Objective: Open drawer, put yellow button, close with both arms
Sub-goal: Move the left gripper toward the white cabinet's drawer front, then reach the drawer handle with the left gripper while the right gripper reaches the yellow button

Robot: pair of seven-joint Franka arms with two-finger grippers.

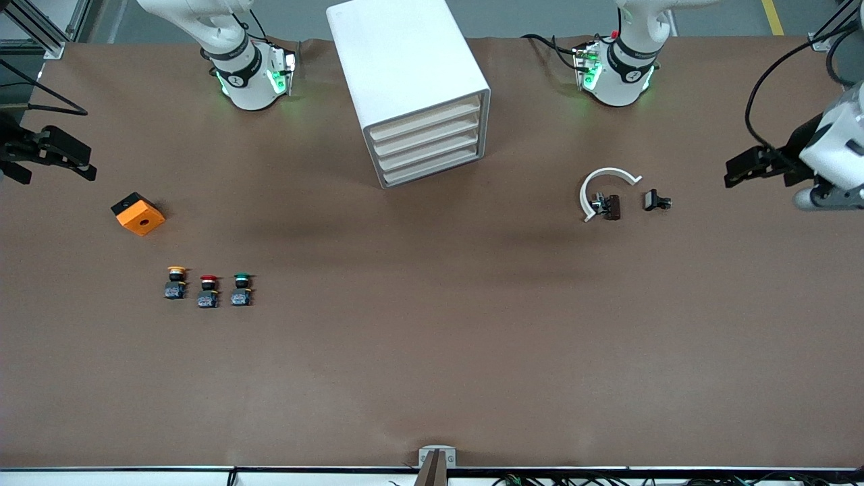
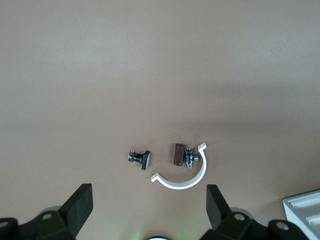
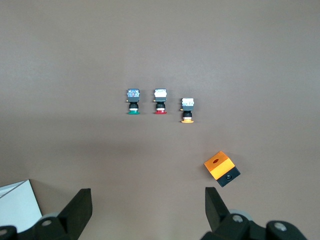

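Observation:
The white cabinet [image 1: 412, 88] stands between the two arm bases. Its uppermost drawer [image 1: 425, 116] is shut, as are the three below it. The yellow button [image 1: 176, 282] lies on its side on the table toward the right arm's end, first in a row of three. It also shows in the right wrist view [image 3: 187, 110]. My right gripper [image 1: 84, 162] is open and empty, up over the table's right-arm end; its jaws [image 3: 148, 200] hold nothing. My left gripper [image 1: 732, 170] is open and empty over the left-arm end [image 2: 149, 200].
A red-capped button [image 1: 208, 291] and a green-capped button [image 1: 241, 289] lie beside the yellow one. An orange and black box [image 1: 138, 213] lies farther from the front camera than the row. A white clamp ring [image 1: 604, 189], a brown part [image 1: 612, 206] and a small bolt [image 1: 656, 200] lie toward the left arm's end.

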